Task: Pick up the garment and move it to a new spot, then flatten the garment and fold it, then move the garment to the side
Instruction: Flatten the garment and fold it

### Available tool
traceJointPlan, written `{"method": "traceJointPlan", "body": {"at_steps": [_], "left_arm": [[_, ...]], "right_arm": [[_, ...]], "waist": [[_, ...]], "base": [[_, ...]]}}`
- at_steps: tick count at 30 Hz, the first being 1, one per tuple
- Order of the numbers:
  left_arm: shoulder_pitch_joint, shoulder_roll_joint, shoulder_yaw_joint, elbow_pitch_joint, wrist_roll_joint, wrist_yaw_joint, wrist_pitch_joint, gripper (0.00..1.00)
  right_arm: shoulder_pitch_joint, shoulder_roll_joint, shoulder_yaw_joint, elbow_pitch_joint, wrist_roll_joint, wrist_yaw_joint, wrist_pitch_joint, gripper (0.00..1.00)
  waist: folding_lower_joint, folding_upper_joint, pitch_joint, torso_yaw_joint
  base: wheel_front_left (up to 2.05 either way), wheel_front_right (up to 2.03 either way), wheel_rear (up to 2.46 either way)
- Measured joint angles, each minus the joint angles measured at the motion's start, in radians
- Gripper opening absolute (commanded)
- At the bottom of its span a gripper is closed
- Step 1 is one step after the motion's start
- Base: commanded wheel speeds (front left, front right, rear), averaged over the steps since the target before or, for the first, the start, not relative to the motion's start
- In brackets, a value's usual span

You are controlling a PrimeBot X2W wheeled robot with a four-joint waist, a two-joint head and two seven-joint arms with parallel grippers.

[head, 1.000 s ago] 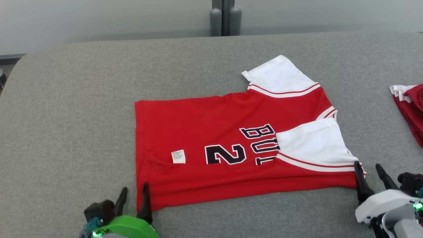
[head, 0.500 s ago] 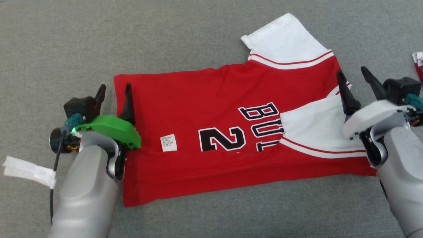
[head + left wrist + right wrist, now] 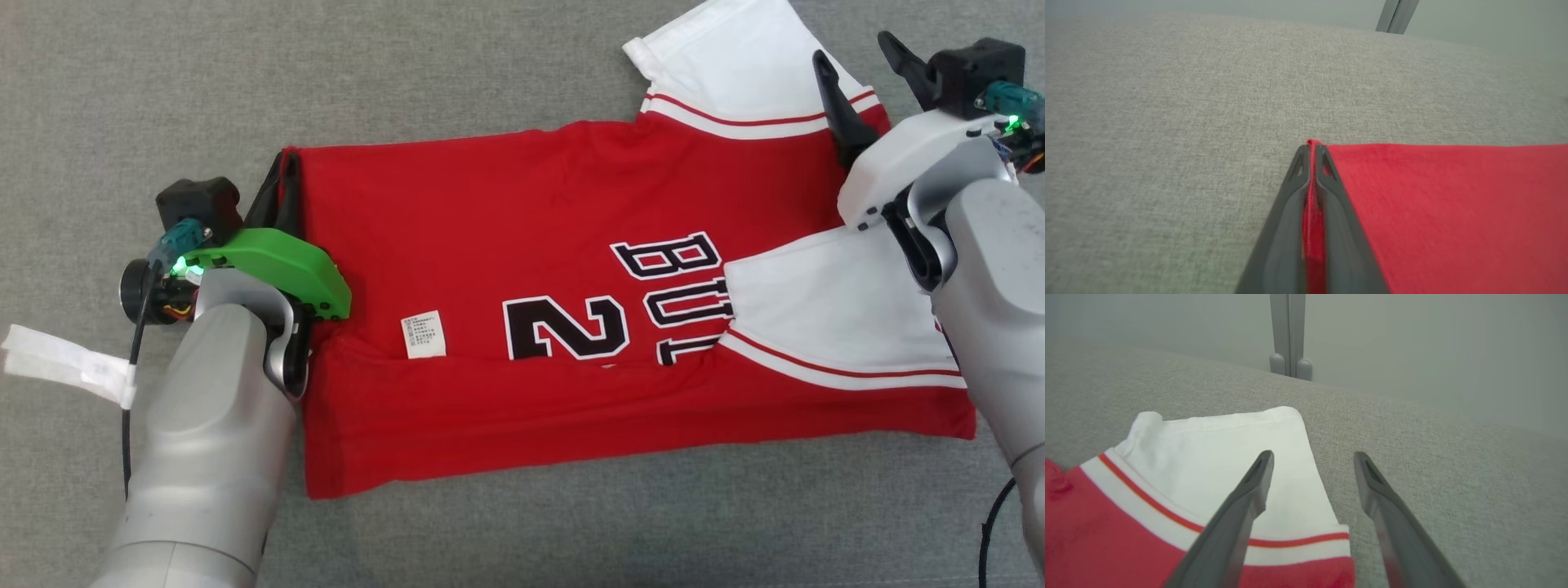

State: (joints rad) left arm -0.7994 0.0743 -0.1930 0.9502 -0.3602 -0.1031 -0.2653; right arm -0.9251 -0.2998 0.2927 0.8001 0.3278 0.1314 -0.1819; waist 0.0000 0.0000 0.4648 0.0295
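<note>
Tape in white sits at the far left. Next to it is the left gripper. Its two dark fingers are pressed tight together and pinch the far left corner of the red shirt. In the left wrist view a thin strip of red cloth sits right between them.

The shirt lies spread out on the grey table, hem to the left and sleeves to the right. It looks flat. A small white label shows on the red, then a big number 2, then black letters. The near long side looks folded in over the front, and the white near sleeve lies on the letters and hides part of them. The far sleeve sticks out flat on the table.

At the right is the right gripper. Its fingers are spread wide and hold nothing. One finger hangs above the far sleeve and one above the table beside it.

I think the moving and flattening are done, and the folding is about half done. The far side has to be folded in next, so the right gripper needs to close on its corner. After that the shirt needs folding shorter and a move to the side.
</note>
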Motion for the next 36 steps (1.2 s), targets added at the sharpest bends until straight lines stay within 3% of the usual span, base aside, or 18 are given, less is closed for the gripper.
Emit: {"method": "traceJointPlan", "body": {"at_steps": [11, 16, 17, 18, 22, 25, 28, 32, 36], "left_arm": [[-0.001, -0.024, -0.058, -0.155, -0.002, -0.021, 0.001, 0.00], [0.000, -0.026, -0.126, -0.219, -0.063, -0.022, 0.001, 0.00], [0.001, -0.026, -0.134, -0.227, -0.071, -0.023, 0.001, 0.00], [0.004, -0.026, -0.142, -0.235, -0.078, -0.023, 0.001, 0.00], [0.012, -0.026, -0.148, -0.267, -0.086, -0.010, 0.001, 0.00], [0.014, -0.027, -0.109, -0.322, -0.067, -0.003, 0.001, 0.00], [0.034, -0.027, -0.067, -0.380, -0.043, -0.002, 0.001, 0.00], [0.076, -0.026, -0.019, -0.438, -0.003, -0.004, 0.001, 0.00], [0.129, -0.027, 0.026, -0.463, 0.034, -0.011, 0.001, 0.00]], "right_arm": [[-0.225, -0.011, 0.027, 0.222, -0.014, 0.000, 0.144, 1.00], [-0.289, -0.017, 0.004, 0.328, -0.038, 0.000, 0.175, 1.00], [-0.299, -0.016, 0.002, 0.338, -0.039, 0.000, 0.178, 0.30], [-0.308, -0.015, -0.003, 0.347, -0.038, 0.000, 0.174, 0.00], [-0.330, -0.019, -0.033, 0.369, -0.056, 0.000, 0.075, 0.00], [-0.353, -0.037, -0.081, 0.377, -0.084, 0.000, -0.036, 0.00], [-0.363, -0.029, -0.134, 0.351, -0.114, 0.000, -0.075, 0.00], [-0.313, -0.001, -0.223, 0.175, -0.138, 0.000, -0.080, 0.00], [-0.166, 0.050, -0.296, 0.002, -0.141, 0.000, -0.080, 0.00]], "waist": [[0.0000, 0.0000, 0.043, 0.106], [0.0000, 0.0000, 0.066, 0.158], [0.0000, 0.0000, 0.070, 0.165], [0.0000, 0.0000, 0.075, 0.173], [0.0001, 0.0000, 0.088, 0.189], [0.0001, 0.0000, 0.085, 0.184], [0.0001, 0.0000, 0.073, 0.173], [0.0001, 0.0000, 0.050, 0.150], [0.0001, 0.0000, 0.018, 0.125]], "base": [[0.00, 0.00, 0.00], [0.00, 0.00, 0.00], [0.00, 0.00, 0.00], [0.00, 0.00, 0.00], [0.00, 0.00, 0.00], [0.00, 0.00, 0.00], [0.00, 0.00, 0.00], [0.00, 0.00, 0.00], [0.00, 0.00, 0.00]]}}
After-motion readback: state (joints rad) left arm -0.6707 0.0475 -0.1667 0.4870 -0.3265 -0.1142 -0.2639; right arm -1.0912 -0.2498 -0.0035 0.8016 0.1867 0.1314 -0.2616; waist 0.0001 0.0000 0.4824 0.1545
